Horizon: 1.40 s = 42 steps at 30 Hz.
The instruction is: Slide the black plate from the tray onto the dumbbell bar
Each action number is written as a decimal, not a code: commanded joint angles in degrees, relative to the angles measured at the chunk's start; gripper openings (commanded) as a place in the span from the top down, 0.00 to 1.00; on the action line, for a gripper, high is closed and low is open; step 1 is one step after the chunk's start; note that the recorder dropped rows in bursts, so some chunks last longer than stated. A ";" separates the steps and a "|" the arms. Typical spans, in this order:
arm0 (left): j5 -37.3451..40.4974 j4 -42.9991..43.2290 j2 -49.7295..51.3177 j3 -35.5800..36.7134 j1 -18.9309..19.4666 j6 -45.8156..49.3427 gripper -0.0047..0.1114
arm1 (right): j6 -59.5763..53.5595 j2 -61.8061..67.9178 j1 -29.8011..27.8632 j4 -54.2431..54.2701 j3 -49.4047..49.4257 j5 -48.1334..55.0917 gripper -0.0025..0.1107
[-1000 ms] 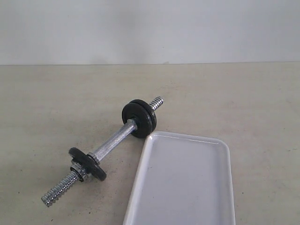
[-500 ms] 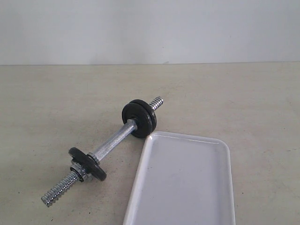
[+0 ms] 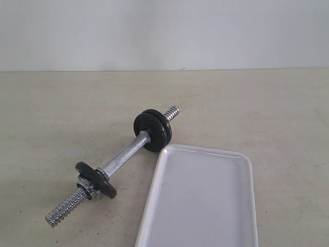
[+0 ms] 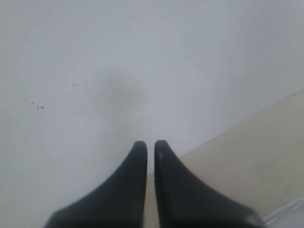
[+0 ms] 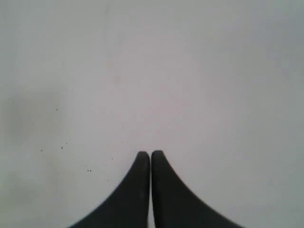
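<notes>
The dumbbell bar [image 3: 123, 152] lies slantwise on the beige table, left of the tray [image 3: 200, 200]. Two black plates [image 3: 153, 129] stand side by side on its far threaded end. A smaller black plate [image 3: 96, 179] sits on the near end against a chrome collar nut [image 3: 88, 189]. The white tray shows only its bare glossy inside. Neither arm appears in the exterior view. My left gripper [image 4: 150, 145] is shut on nothing, facing a pale wall. My right gripper [image 5: 150, 155] is shut too, with only the pale wall before it.
The beige table [image 3: 267, 113] runs back to a plain pale wall [image 3: 164, 31]. In the left wrist view, a strip of table [image 4: 256, 156] and a glossy white corner [image 4: 290, 216] show beside the fingers.
</notes>
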 commanded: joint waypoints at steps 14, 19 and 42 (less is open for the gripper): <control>-0.60 -0.90 -0.14 0.28 -0.03 -6.13 0.92 | 12.86 0.54 0.03 0.88 0.20 -0.80 0.98; -1.61 -0.90 -0.99 0.28 -0.03 -4.28 0.92 | 12.86 0.54 0.03 0.88 0.20 -0.80 0.98; 4.07 -0.90 -21.97 0.32 12.92 -21.12 0.92 | 12.86 0.54 0.03 0.88 0.20 -0.80 0.98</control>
